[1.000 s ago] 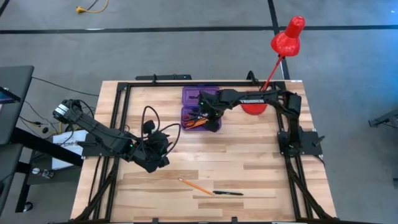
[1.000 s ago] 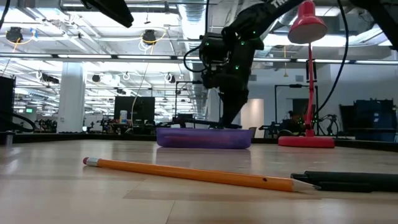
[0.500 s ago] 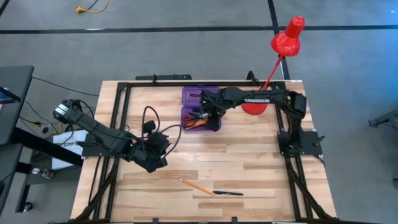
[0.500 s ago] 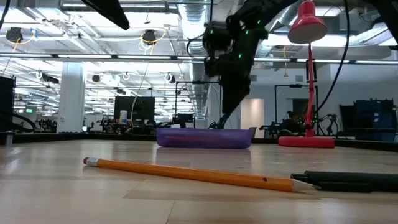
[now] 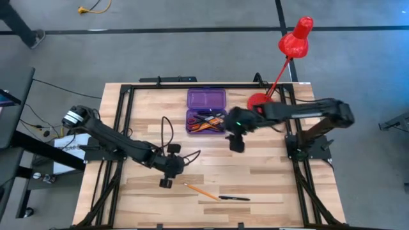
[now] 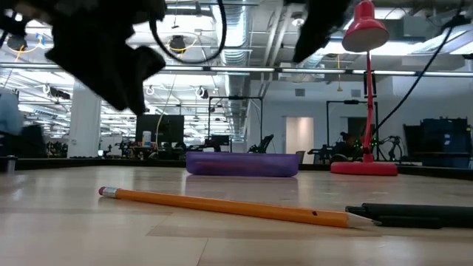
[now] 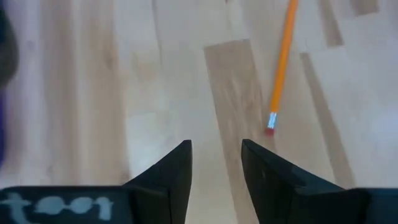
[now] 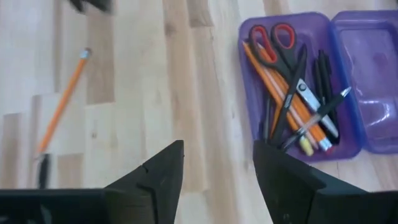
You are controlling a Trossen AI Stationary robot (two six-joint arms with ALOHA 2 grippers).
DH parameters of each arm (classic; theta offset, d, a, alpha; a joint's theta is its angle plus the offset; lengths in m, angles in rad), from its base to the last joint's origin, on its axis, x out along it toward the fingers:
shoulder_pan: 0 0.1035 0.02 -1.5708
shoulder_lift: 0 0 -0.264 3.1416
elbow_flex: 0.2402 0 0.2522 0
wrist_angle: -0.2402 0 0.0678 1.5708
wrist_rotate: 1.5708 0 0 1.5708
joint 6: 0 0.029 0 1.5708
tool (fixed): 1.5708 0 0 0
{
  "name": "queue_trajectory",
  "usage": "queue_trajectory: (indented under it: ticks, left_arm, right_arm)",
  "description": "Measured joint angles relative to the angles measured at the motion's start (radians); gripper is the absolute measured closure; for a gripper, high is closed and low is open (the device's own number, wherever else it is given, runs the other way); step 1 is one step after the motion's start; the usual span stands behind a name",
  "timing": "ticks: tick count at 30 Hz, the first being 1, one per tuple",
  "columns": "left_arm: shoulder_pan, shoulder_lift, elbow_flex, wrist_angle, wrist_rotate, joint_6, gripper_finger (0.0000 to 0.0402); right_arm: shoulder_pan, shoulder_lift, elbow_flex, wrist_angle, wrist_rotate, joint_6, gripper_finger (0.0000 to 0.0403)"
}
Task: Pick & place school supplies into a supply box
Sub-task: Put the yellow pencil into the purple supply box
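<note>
The purple supply box (image 5: 206, 121) lies open at the table's far middle, its lid (image 5: 206, 98) folded back. Inside lie red-handled scissors (image 8: 272, 38), orange pencils (image 8: 287, 102) and black pens (image 8: 323, 74). An orange pencil (image 5: 199, 191) and a black pen (image 5: 234, 198) lie flat near the table's near edge. My left gripper (image 5: 166, 182) is open and empty, just left of the pencil's eraser end (image 7: 271, 127). My right gripper (image 5: 235, 142) is open and empty, above the table to the box's near right. No ruler shows.
A red desk lamp stands with its base (image 5: 259, 105) right of the box and its head (image 5: 295, 38) reaching beyond the table's far edge. A black frame (image 5: 121, 128) runs along the table's sides. Bare wood lies between the box and the loose pencil.
My right gripper has come up out of the box and gone toward the table's near right, leaving the supplies in the box. My left gripper has gone toward the near edge and to the right, up to the loose pencil's eraser end.
</note>
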Motion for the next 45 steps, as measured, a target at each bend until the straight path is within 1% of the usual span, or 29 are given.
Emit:
queue_trajectory:
  ticks: [4, 8, 11, 14, 17, 22, 27, 34, 37, 40, 42, 45]
  left_arm:
    - [0.002, 0.05, -0.009, 0.063, 0.095, 0.037, 0.0274]
    - [-0.001, 0.12, -0.009, 0.159, 0.174, 0.079, 0.0274]
    - [-0.001, 0.177, -0.007, 0.24, 0.207, 0.085, 0.0274]
    - [0.0, 0.219, 0.023, 0.247, 0.214, 0.1, 0.0274]
    - [0.0, 0.251, 0.05, 0.242, 0.217, 0.135, 0.0274]
    - [-0.001, 0.314, 0.1, 0.251, 0.228, 0.156, 0.0274]
    - [-0.001, 0.403, 0.193, 0.269, 0.228, 0.184, 0.0274]
    - [0.0, 0.521, 0.333, 0.175, 0.238, 0.215, 0.0274]
    - [-0.001, 0.551, 0.381, 0.12, 0.215, 0.215, 0.0276]
    - [-0.001, 0.565, 0.414, 0.061, 0.182, 0.193, 0.0296]
    - [0.005, 0.565, 0.417, 0.04, 0.171, 0.179, 0.0323]
    - [0.02, 0.566, 0.418, 0.009, 0.168, 0.148, 0.0373]
  right_arm:
    - [0.116, -0.114, -0.057, -0.019, 0.103, 0.124, 0.023]
    - [0.237, -0.193, -0.107, -0.059, 0.225, 0.271, 0.0238]
    - [0.324, -0.226, -0.136, -0.102, 0.313, 0.387, 0.0242]
    - [0.397, -0.244, -0.161, -0.131, 0.378, 0.492, 0.0247]
    - [0.454, -0.248, -0.179, -0.154, 0.414, 0.57, 0.0251]
    - [0.518, -0.235, -0.182, -0.192, 0.451, 0.638, 0.0259]
    - [0.557, -0.238, -0.182, -0.222, 0.467, 0.657, 0.0267]
    - [0.602, -0.241, -0.182, -0.3, 0.467, 0.678, 0.0271]
    - [0.616, -0.241, -0.182, -0.327, 0.467, 0.678, 0.0271]
    - [0.627, -0.241, -0.182, -0.347, 0.467, 0.678, 0.0271]
    - [0.63, -0.241, -0.182, -0.36, 0.466, 0.678, 0.0271]
    - [0.634, -0.241, -0.182, -0.368, 0.47, 0.688, 0.0271]
